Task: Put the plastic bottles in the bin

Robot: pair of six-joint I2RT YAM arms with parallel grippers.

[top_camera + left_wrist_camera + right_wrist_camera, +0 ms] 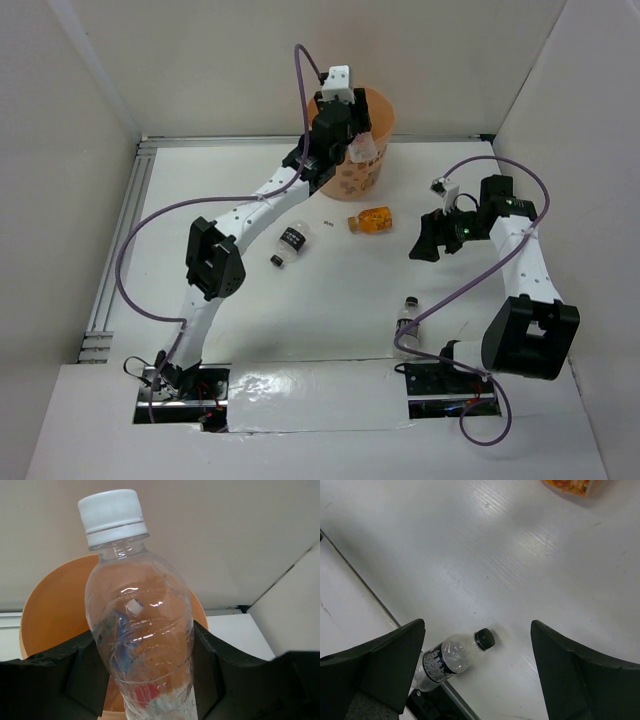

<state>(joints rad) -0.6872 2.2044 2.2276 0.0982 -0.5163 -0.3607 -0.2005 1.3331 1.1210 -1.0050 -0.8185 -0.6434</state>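
Bin (386,108) sits beneath left gripper (145,662), clamped on white-capped bottle (137,595) — right gripper (477,627) gapes; we note black-labelled bottle (291,241), orange-tinted bottle (372,220) loose nearby.

Glossy clear plastic bottle (140,630), smooth orange plastic bin (50,615), faintly grained white table (520,570)

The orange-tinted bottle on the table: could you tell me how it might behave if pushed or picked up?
Lying on its side, the orange-tinted bottle would probably roll if nudged sideways. It is small and looks plastic, so likely light and not fragile. Its rounded wall may slip in a loose grip.
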